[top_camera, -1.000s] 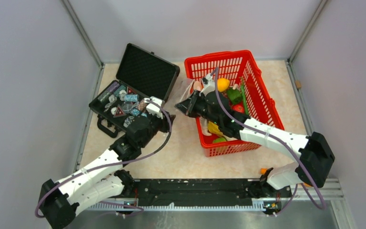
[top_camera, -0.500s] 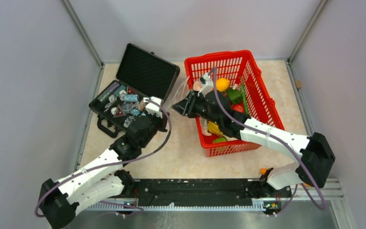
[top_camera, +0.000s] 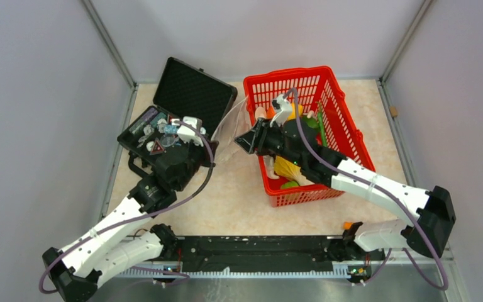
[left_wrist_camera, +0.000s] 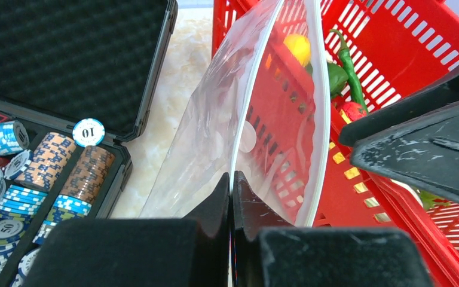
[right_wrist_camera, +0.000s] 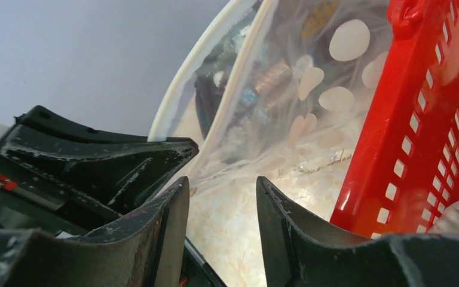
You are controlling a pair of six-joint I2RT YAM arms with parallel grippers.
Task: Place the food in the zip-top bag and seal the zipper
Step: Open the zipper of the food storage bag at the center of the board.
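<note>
Zip-top bag hangs from the left pincer, whose two fingers are pressed flat together on the near end of the zipper, with the whitish strip running straight up out of the pinch. From that hold the clear film spreads upward and away, and the mouth gapes, the two sides of the strip bowing apart into a long loop. The bag's far side lies close against the outer wall of the red basket, and pale rounded patches show on the film.

The right pincer stands just across from the bag's mouth with its jaws parted and nothing between them; its fingertips point at the open loop, close to it, and I cannot tell whether they touch the film.

Seen from above, the bag is held over the tabletop in the gap between the basket and the open black case. The food lies in the basket: a yellow piece, a green pepper, a long green chilli and a red fruit show through the bag and mesh. Stacks of poker chips fill the case's tray.
</note>
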